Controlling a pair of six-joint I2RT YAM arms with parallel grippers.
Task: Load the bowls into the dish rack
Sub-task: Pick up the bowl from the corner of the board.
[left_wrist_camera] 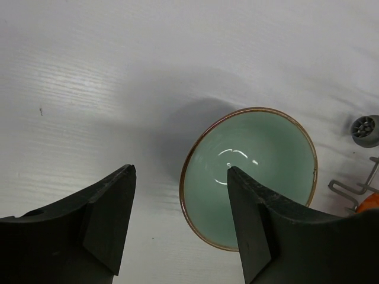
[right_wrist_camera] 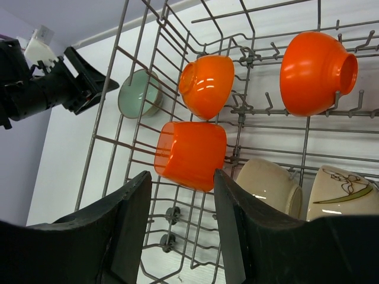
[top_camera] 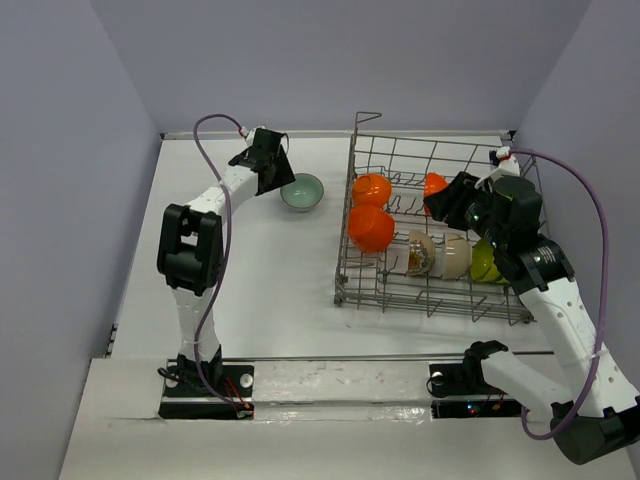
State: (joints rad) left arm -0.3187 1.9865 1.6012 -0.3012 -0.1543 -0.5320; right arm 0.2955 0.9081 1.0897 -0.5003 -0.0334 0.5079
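Poised left end effector [left_wrist_camera: 181, 170] over teal bowl [left_wrist_camera: 260, 151], jaws spread.
Found bowl upright on worktop [left_wrist_camera: 89, 71], mouth up, axis vertical, well left of dish rack [top_camera: 430, 303]. Set one jaw over its hollow, one outside, apparently to pinch the rim wall. Held right end effector [right_wrist_camera: 182, 173] spread and empty above rack, clear of the orange bowls [right_wrist_camera: 190, 155] lodged on edge inside it, mouths sideways.

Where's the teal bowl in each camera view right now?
Top external: teal bowl on the table, left of the dish rack.
Left wrist: bowl lower right of centre.
Right wrist: bowl upper left, behind rack wires.
Shared landmark: the rack's side nearest the bowl.
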